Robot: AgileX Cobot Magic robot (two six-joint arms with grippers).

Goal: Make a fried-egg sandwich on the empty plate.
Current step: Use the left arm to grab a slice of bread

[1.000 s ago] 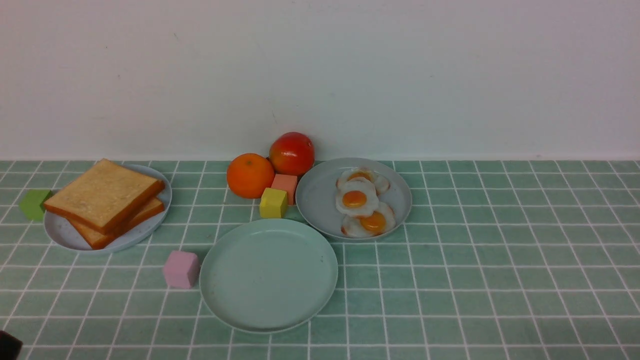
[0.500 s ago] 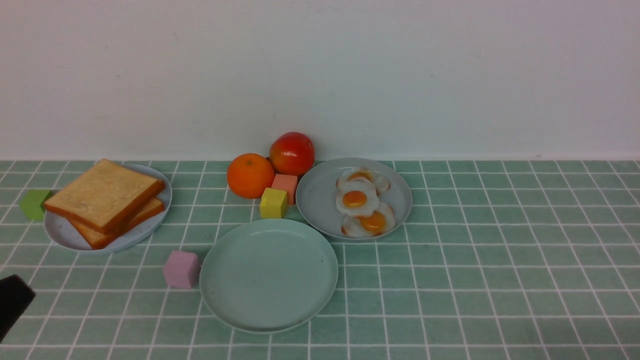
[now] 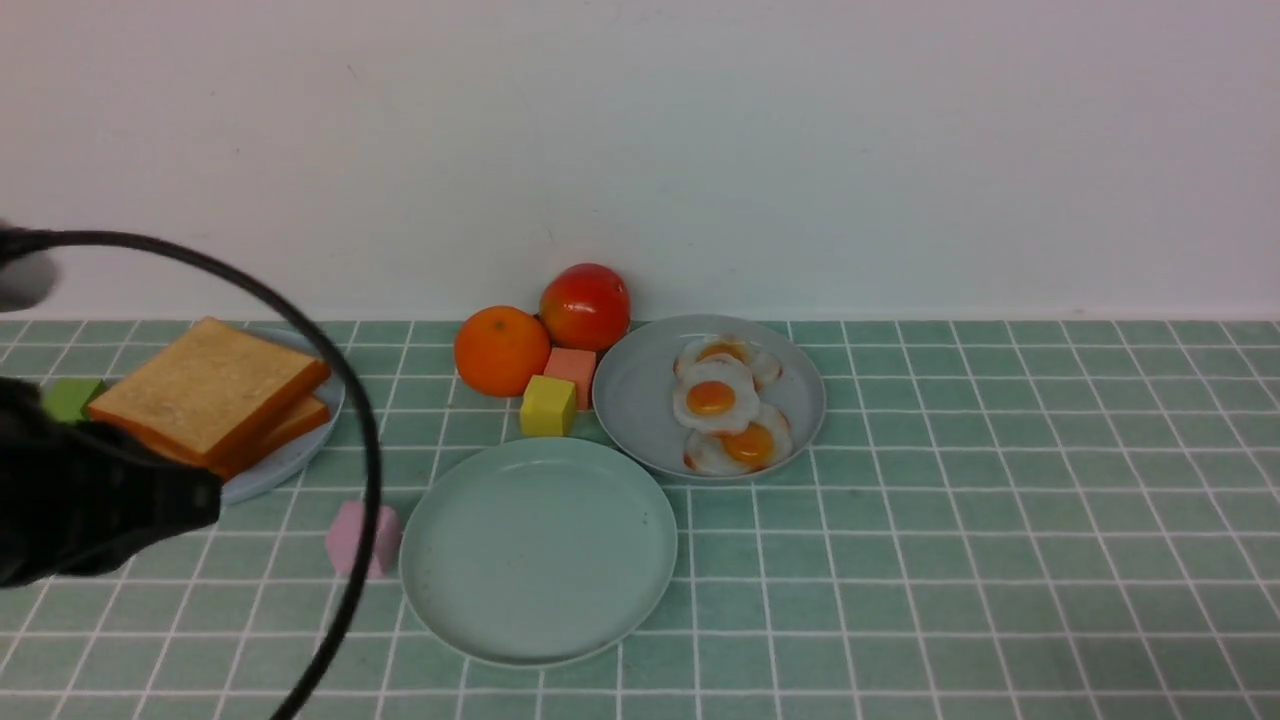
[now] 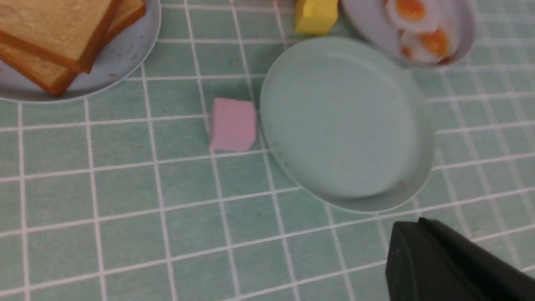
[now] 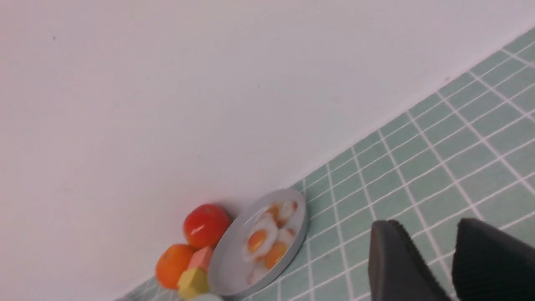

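The empty mint plate (image 3: 538, 550) lies front centre with nothing on it; it also shows in the left wrist view (image 4: 342, 121). Two toast slices (image 3: 205, 385) are stacked on a grey-blue plate (image 3: 290, 455) at the left. Three fried eggs (image 3: 712, 397) lie on a second grey-blue plate (image 3: 640, 400) behind the mint plate. My left gripper (image 3: 205, 495) hovers in front of the toast plate, left of the mint plate. Its fingers (image 4: 420, 234) show as one black mass with no gap. My right gripper (image 5: 428, 223) is out of the front view, slightly open and empty.
A pink cube (image 3: 345, 540) sits against the mint plate's left rim, behind my arm's black cable (image 3: 372, 470). A yellow cube (image 3: 547, 405), a salmon cube (image 3: 572, 365), an orange (image 3: 500, 350) and a red fruit (image 3: 585, 305) cluster by the wall. A green cube (image 3: 70, 397) lies far left.
My left arm has come in from the lower left corner and risen forward. It now covers the near left part of the toast plate. Nothing on the table has moved.
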